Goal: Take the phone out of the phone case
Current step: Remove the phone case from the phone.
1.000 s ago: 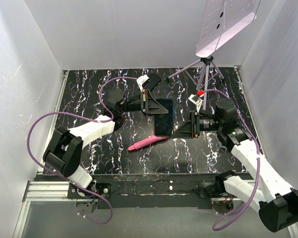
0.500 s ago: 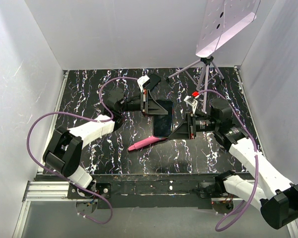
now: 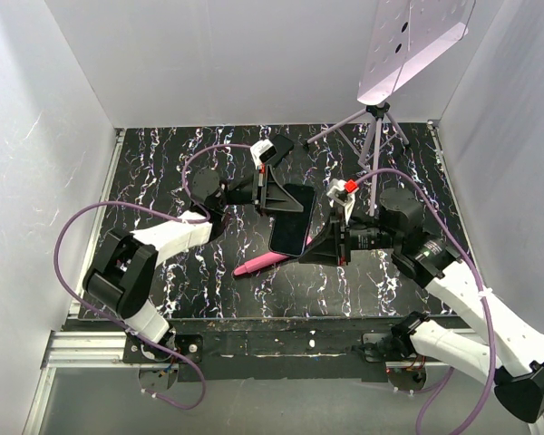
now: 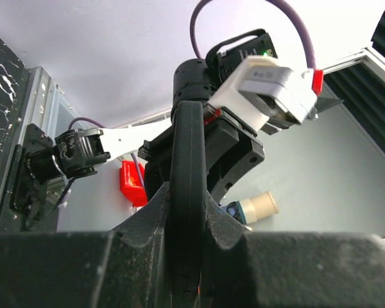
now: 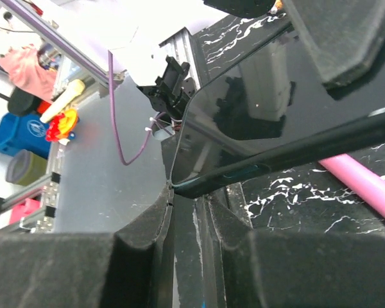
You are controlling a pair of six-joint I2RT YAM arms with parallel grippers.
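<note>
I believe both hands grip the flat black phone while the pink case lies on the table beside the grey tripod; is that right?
No: the left hand and right hand grip the flat black phone, but the pink case lies by the phone's near end, far from the grey tripod, as the top external view shows.

Arms extended inward, facing; left gripper, right gripper clamped.

Reaches further left with the right tool, narrows its jaws and clamps the near end of the phone, swinging that end left, closer to the pink case on the table.
</note>
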